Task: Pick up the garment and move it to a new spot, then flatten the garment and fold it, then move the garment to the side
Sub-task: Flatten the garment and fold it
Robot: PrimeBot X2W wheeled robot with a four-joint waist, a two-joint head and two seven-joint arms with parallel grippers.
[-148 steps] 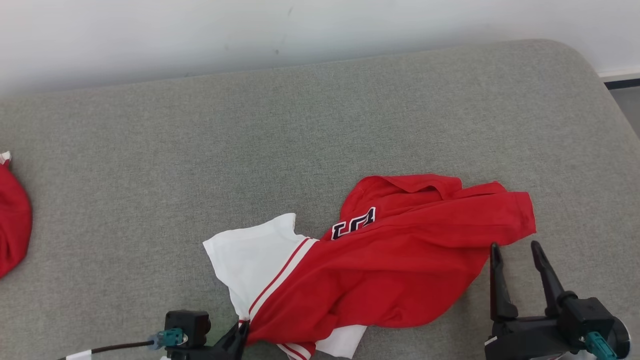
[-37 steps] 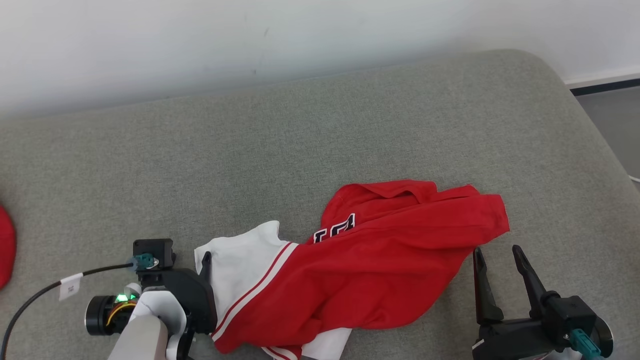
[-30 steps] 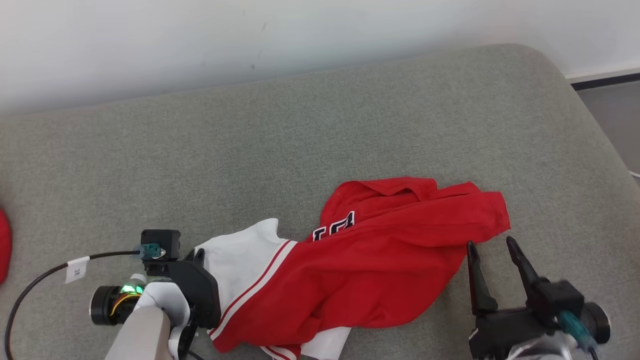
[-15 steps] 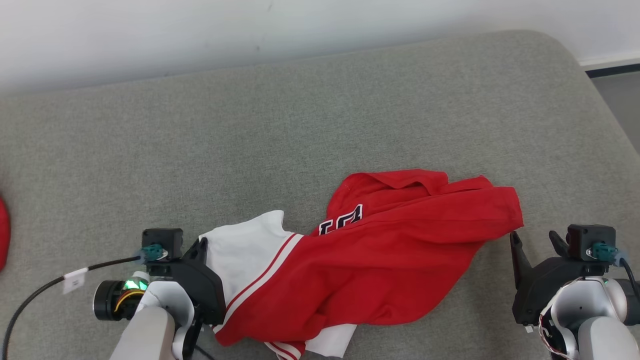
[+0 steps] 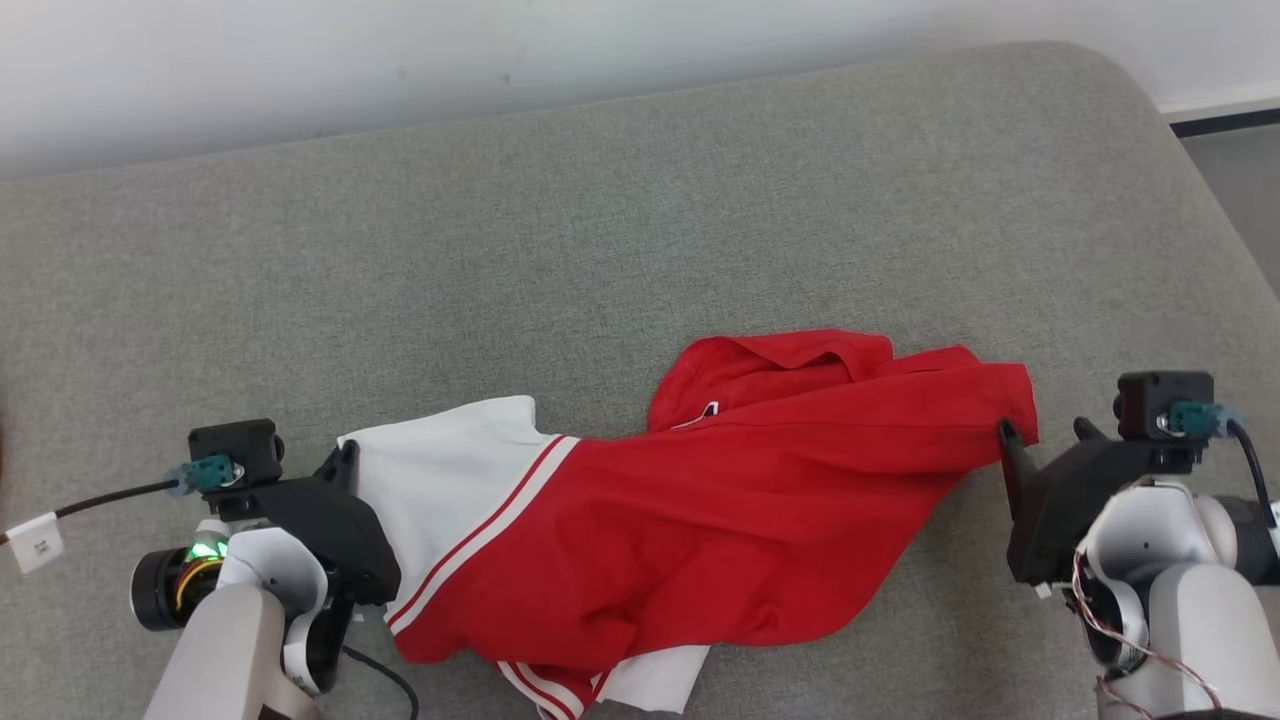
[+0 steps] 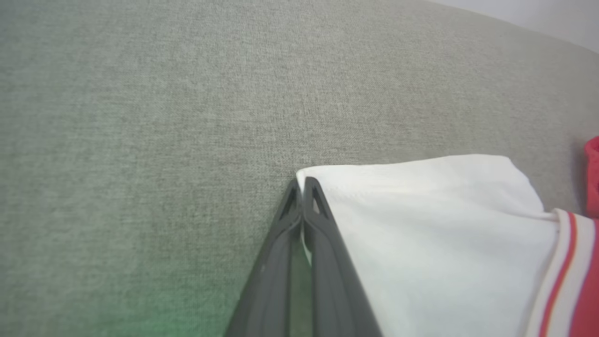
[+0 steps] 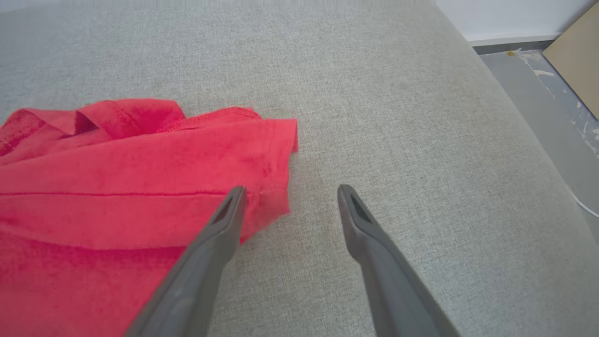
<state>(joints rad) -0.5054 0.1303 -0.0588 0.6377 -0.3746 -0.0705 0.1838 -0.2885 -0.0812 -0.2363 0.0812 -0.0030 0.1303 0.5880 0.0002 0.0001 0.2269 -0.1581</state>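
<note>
The garment (image 5: 700, 530), a red shirt with a white sleeve trimmed in red stripes, lies crumpled across the grey cushion (image 5: 600, 220). My left gripper (image 5: 347, 458) sits at its left end, shut on the corner of the white sleeve. The left wrist view shows the fingers (image 6: 302, 187) pressed together with the white cloth (image 6: 421, 234) caught between them. My right gripper (image 5: 1042, 430) stands open at the red body's right edge. In the right wrist view that gripper (image 7: 291, 192) has one finger over the red hem (image 7: 276, 154) and the other over bare cushion.
A white wall (image 5: 500, 40) runs behind the cushion. The cushion's rounded right edge drops to a grey floor (image 7: 538, 93), where a brown board (image 7: 575, 70) leans. Bare cushion lies beyond the garment and to the left.
My left gripper has shut on the white sleeve corner and drawn it left, stretching the garment. My right gripper has turned and come up to the red body's edge. The camera shifted.
</note>
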